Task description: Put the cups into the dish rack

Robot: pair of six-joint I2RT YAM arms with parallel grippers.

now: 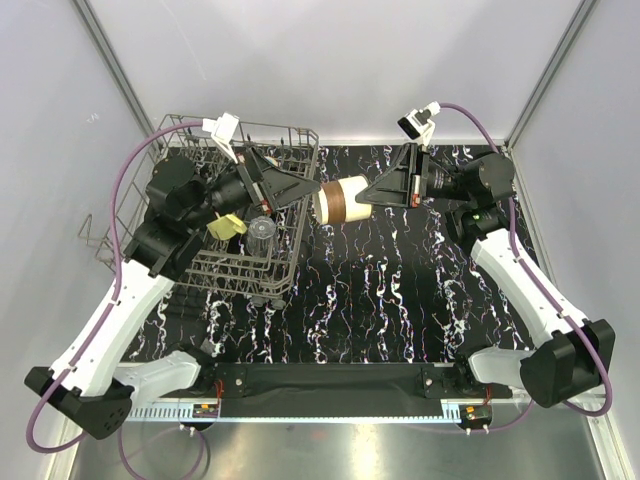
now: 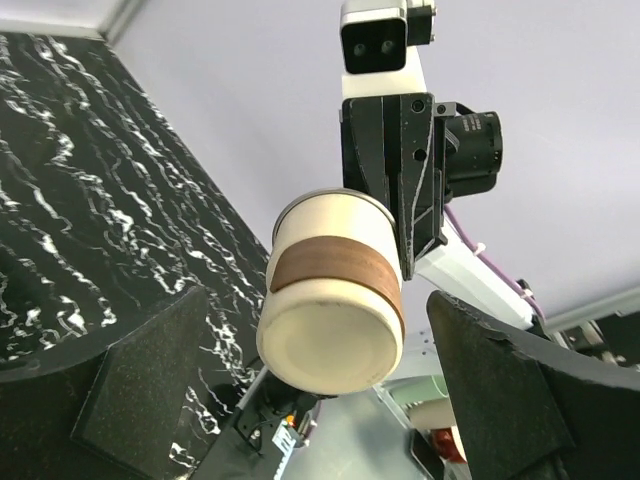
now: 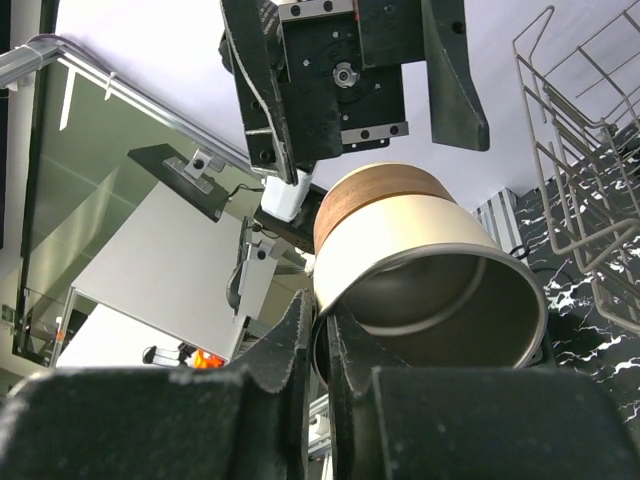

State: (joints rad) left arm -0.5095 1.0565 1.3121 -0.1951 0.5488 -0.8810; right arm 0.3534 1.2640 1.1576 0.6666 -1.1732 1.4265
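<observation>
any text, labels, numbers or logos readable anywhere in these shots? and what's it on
No text can be read in any view.
cream cup: plain brown band, no print.
pale strip along the table's near edge: fine marks, too small to read.
orange tag by the left arm's base: too small to read.

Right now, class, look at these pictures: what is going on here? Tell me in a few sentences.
The right pincer is shut on the rim of a cream cup with a brown band. It holds the cup on its side in the air, just beside the rack. The left pincer is wide open and faces the cup's base without gripping it, so this looks like a handover. A tumbler sits in the rack.
</observation>
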